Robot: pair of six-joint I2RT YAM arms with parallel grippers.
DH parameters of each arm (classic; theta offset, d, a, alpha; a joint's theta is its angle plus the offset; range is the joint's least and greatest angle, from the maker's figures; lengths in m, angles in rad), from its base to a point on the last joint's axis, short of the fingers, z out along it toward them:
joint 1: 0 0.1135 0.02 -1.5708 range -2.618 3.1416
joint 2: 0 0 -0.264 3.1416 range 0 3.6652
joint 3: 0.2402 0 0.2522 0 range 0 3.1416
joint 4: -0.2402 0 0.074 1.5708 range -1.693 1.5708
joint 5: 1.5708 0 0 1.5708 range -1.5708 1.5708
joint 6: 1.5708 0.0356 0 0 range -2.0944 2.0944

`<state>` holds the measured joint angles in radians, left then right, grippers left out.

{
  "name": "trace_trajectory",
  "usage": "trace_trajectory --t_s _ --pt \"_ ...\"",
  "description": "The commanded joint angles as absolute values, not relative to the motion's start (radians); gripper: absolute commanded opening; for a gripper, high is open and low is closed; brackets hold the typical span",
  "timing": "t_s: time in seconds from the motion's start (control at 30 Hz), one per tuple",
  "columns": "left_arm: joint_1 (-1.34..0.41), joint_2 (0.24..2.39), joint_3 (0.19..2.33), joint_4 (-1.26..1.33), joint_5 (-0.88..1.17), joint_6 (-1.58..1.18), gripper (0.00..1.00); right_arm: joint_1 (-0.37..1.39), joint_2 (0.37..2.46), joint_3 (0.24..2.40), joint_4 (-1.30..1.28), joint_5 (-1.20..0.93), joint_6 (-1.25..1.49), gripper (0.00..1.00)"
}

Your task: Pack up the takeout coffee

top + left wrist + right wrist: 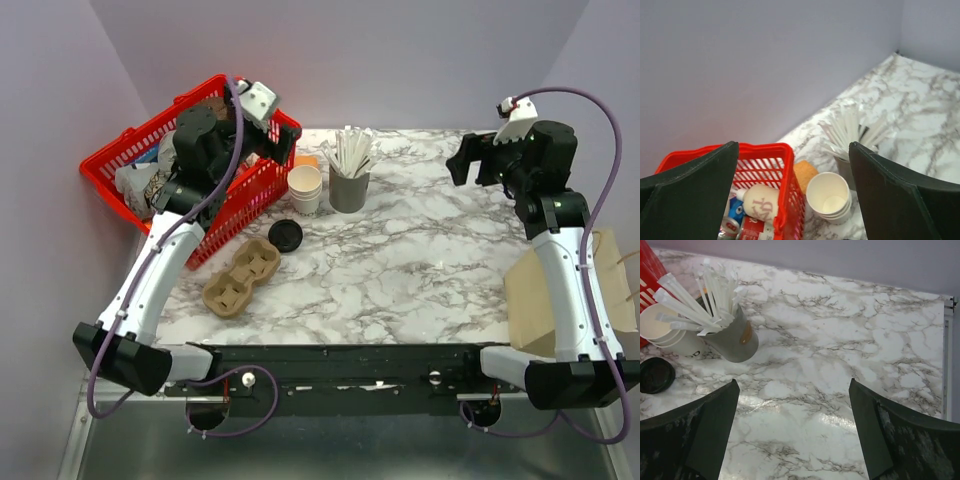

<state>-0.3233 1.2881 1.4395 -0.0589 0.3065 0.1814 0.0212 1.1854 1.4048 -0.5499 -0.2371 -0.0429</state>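
No lidded takeout coffee shows in any view. A stack of open cream paper cups [305, 188] [829, 195] [662, 327] stands beside the red basket. Nearer the front, a round black lid [285, 235] [656, 375] lies alone on the marble. My left gripper [272, 135] [793, 145] hovers open over the basket's right corner, with the cup stack below and just right of it. My right gripper [470, 165] [793, 382] hangs open above bare marble at the back right, well away from the cups. Neither gripper holds anything.
The red basket [120, 165] [782, 150] at back left holds a bottle and cans. A grey cup of white sticks [349, 180] [732, 340] stands right of the cup stack. A cardboard cup carrier [242, 277] lies front left. A brown paper bag [560, 300] lies at the right edge.
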Motion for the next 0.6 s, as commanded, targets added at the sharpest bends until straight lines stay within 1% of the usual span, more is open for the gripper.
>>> trace_trajectory --t_s 0.0,0.07,0.1,0.2,0.23,0.3,0.4,0.43,0.47,0.57 --pt "-0.366 1.379 1.491 -0.268 0.471 0.319 0.99 0.023 1.19 1.381 -0.554 -0.262 -0.077 1.0" --pt "-0.382 1.405 1.518 -0.307 0.505 0.354 0.99 0.023 1.192 1.376 -0.564 -0.29 -0.115 1.0" --pt "-0.396 1.431 1.529 -0.34 0.511 0.362 0.99 0.023 1.193 1.371 -0.595 -0.352 -0.188 1.0" --pt "-0.41 1.498 1.586 -0.414 0.529 0.39 0.95 0.023 1.178 1.342 -0.63 -0.481 -0.279 1.0" --pt "-0.414 1.518 1.603 -0.437 0.535 0.396 0.92 0.023 1.175 1.321 -0.634 -0.498 -0.282 1.0" --pt "-0.417 1.587 1.664 -0.522 0.555 0.432 0.92 0.023 1.169 1.305 -0.641 -0.534 -0.282 1.0" --pt "-0.429 1.717 1.804 -0.706 0.56 0.494 0.86 0.023 1.16 1.273 -0.641 -0.545 -0.276 1.0" --pt "-0.43 1.748 1.834 -0.736 0.552 0.492 0.82 0.023 1.155 1.267 -0.641 -0.543 -0.278 1.0" --pt "-0.433 1.778 1.865 -0.764 0.546 0.492 0.8 0.023 1.151 1.25 -0.64 -0.54 -0.278 1.0" --pt "-0.436 1.873 1.965 -0.811 0.499 0.45 0.77 0.023 1.143 1.233 -0.641 -0.532 -0.258 1.0"
